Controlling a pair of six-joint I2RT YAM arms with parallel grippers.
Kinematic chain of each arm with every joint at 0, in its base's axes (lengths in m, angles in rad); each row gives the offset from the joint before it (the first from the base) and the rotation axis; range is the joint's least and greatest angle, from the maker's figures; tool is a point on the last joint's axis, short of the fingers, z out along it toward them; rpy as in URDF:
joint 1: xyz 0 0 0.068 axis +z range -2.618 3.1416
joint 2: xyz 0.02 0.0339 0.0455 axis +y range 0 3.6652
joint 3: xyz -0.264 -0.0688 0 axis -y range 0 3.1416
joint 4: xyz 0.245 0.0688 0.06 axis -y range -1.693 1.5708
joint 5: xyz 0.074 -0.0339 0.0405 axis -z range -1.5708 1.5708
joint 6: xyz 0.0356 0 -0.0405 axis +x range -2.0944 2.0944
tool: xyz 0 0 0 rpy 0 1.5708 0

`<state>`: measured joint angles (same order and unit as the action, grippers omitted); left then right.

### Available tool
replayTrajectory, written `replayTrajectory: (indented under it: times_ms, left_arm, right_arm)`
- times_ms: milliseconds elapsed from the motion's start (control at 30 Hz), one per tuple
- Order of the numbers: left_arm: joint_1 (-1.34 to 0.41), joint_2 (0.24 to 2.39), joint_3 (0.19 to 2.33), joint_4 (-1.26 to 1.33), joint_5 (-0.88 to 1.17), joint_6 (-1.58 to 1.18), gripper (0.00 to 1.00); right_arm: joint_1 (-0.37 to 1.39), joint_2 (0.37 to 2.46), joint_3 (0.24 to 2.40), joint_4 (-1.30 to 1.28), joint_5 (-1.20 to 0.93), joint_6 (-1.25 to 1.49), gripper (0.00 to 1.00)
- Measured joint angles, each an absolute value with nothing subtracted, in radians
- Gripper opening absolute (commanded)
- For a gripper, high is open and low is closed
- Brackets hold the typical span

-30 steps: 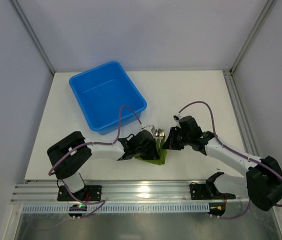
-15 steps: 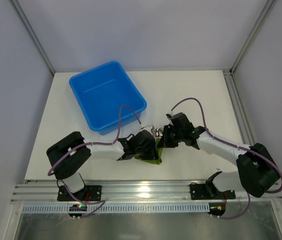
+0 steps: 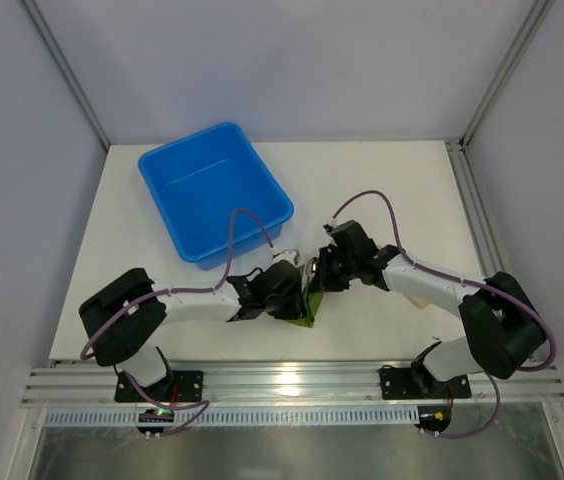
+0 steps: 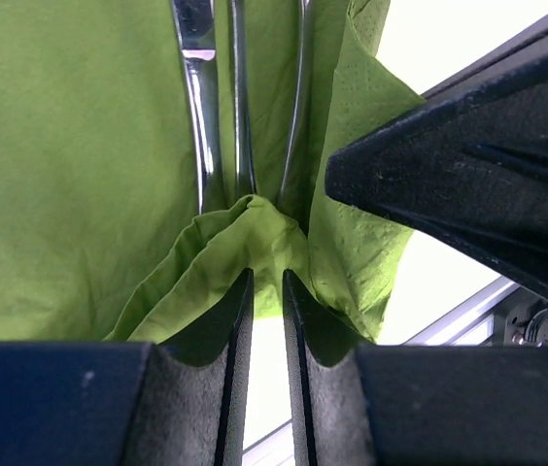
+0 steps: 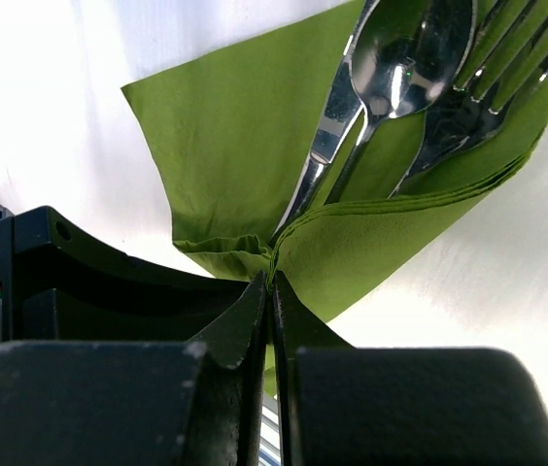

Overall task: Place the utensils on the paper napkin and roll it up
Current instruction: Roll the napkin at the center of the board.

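**A:** Where are the utensils?

**B:** The utensils (image 5: 395, 78) lie side by side on the green paper napkin (image 5: 235, 126): knife (image 5: 337, 107), spoon (image 5: 405, 53) and fork (image 5: 468, 97), packed close together.

**A:** And the napkin?

**B:** It lies on the white table (image 3: 402, 190) between my two arms, with its edge bunched into folds by the handle ends.

**A:** Your grippers?

**B:** My left gripper (image 4: 266, 277) is nearly closed and sits empty over a bunched fold just below the handles. My right gripper (image 5: 271, 282) is clamped tight on a folded edge beside the knife. The blue bin (image 3: 212, 190) sits well apart, at the back left.
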<state>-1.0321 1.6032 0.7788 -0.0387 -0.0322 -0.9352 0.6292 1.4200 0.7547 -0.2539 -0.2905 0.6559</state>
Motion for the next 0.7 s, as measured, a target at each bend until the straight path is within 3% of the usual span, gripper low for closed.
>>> replayTrajectory:
  times_ms: [700]
  left_arm:
    - [-1.035,1.548,0.749,-0.109,-0.118,-0.907,0.20]
  right_arm:
    - [0.673,1.502,0.824,-0.263,-0.282,0.656,0.06]
